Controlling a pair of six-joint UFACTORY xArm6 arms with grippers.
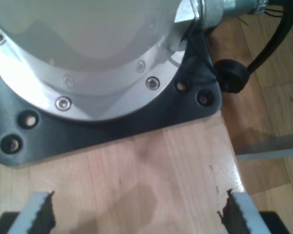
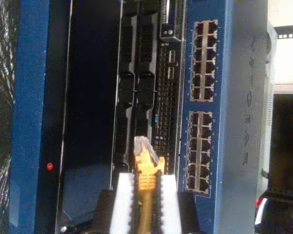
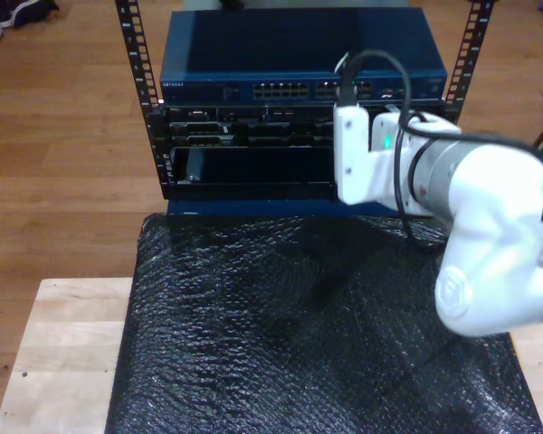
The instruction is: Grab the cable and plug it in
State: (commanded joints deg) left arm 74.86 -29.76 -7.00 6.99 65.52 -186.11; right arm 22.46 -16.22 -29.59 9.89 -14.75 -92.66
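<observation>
Second gripper: my second gripper is clenched on the long thin yellow-orange network cable, white ribbed pads pressing it from both sides just behind the boot.
Cable tip: the small clear plastic plug sticks out just ahead of the pads, apart from any socket and pointing at the rack face.
What faces the plug: straight ahead of the jaws lies the dark middle unit with black connector blocks; off to one side of the jaws, near but not in line, stands the blue network switch with two banks of square ports.
First gripper: my first gripper is released, its two serrated fingertips set wide apart with nothing between them, hovering over the pale wooden tabletop just short of a round silver robot base on a dark mounting plate.
Exterior view: the white arm reaches toward the rack front, above the black bubble-wrap sheet.
Step in hand: grabbing looks done; I judge this the approach, aligning plug to a port.
Next move: shift the plug sideways until it lines up with a free port on the switch, square its latch to the opening, then push straight in. Which port is free I cannot tell.
</observation>
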